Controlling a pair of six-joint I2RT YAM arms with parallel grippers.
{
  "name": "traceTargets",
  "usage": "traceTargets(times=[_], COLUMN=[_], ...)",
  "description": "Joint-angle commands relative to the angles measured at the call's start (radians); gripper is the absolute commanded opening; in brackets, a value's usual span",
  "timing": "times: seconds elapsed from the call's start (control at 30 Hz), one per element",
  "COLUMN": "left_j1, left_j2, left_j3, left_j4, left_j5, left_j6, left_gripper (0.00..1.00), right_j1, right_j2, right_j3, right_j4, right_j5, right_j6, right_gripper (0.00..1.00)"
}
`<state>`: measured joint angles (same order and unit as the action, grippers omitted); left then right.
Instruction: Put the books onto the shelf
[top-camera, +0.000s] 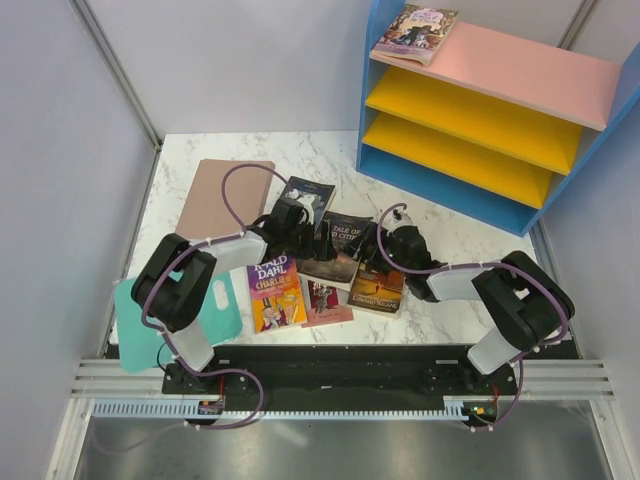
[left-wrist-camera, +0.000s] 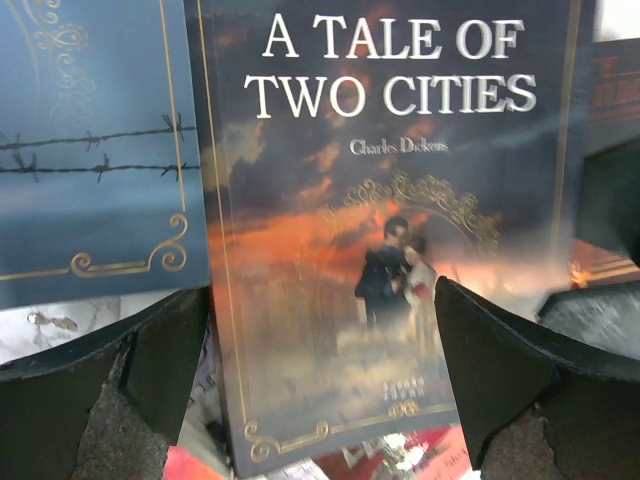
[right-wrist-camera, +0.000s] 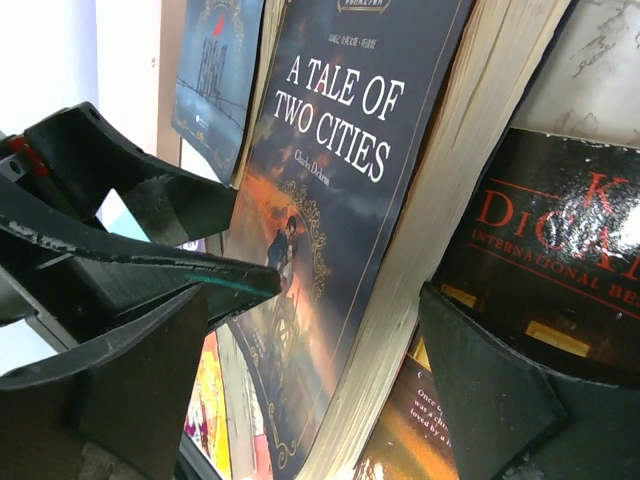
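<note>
A Tale of Two Cities (top-camera: 350, 240) is partly masked overhead by the left gripper (left-wrist-camera: 322, 310) and right gripper (right-wrist-camera: 310, 310), held low over it, released, empty.

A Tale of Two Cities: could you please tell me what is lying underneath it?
A Tale of Two Cities overlaps the pink-red book at its near edge and the brown-orange book at its right corner. Whatever else lies beneath is covered.

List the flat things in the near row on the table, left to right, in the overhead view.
teal sheet → Roald Dahl book → pink-red book → brown-orange book
</note>
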<state>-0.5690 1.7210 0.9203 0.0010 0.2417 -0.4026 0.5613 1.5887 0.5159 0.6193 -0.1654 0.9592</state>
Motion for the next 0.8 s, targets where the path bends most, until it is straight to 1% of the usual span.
traceTargets(times=[0.0, 0.07, 0.1, 0.13, 0.17, 0.2, 0.33, 0.4, 0.57, 0.7, 0.77], left_j1=[-0.081, -0.092, -0.1, -0.103, -0.104, -0.107, -0.108, -0.108, -0.103, -0.089, -0.074], left_j2=[0.051, 0.052, 0.055, 0.055, 0.055, 0.054, -0.006, -0.047, -0.24, -0.377, -0.44], left_j3=[0.041, 0.051, 0.054, 0.06, 0.063, 0.064, 0.061, 0.055, 0.011, -0.021, -0.031], left_j4=[-0.019, -0.019, -0.019, -0.021, -0.018, -0.022, -0.064, -0.097, -0.124, -0.114, -0.105], left_j5=[0.085, 0.087, 0.084, 0.085, 0.088, 0.085, 0.03, -0.036, -0.206, -0.239, -0.214], left_j6=[-0.005, -0.007, -0.007, -0.007, -0.007, -0.005, 0.013, 0.021, 0.039, 0.053, 0.064], left_gripper=[1.0, 1.0, 1.0, 1.0, 1.0, 1.0, 1.0, 1.0, 1.0, 1.0, 1.0], right_j1=[0.078, 0.081, 0.083, 0.083, 0.084, 0.084, 0.086, 0.086, 0.086, 0.084, 0.086], right_j2=[0.033, 0.013, 0.01, 0.01, 0.014, 0.019, 0.011, -0.013, -0.143, -0.264, -0.303], right_j3=[0.024, 0.026, 0.027, 0.03, 0.033, 0.036, 0.027, 0.024, 0.05, 0.056, 0.056], right_j4=[-0.021, -0.01, -0.007, 0.009, 0.014, 0.016, 0.022, 0.008, -0.119, -0.173, -0.194], right_j5=[-0.069, -0.071, -0.069, -0.078, -0.085, -0.092, -0.097, -0.091, -0.079, -0.074, -0.077], right_j6=[0.056, 0.055, 0.055, 0.056, 0.059, 0.064, 0.058, 0.041, -0.074, -0.138, -0.171], right_gripper=[0.9, 0.82, 0.76, 0.48, 0.27, 0.0, 0.0, 0.0, 0.0, 0.0, 0.0])
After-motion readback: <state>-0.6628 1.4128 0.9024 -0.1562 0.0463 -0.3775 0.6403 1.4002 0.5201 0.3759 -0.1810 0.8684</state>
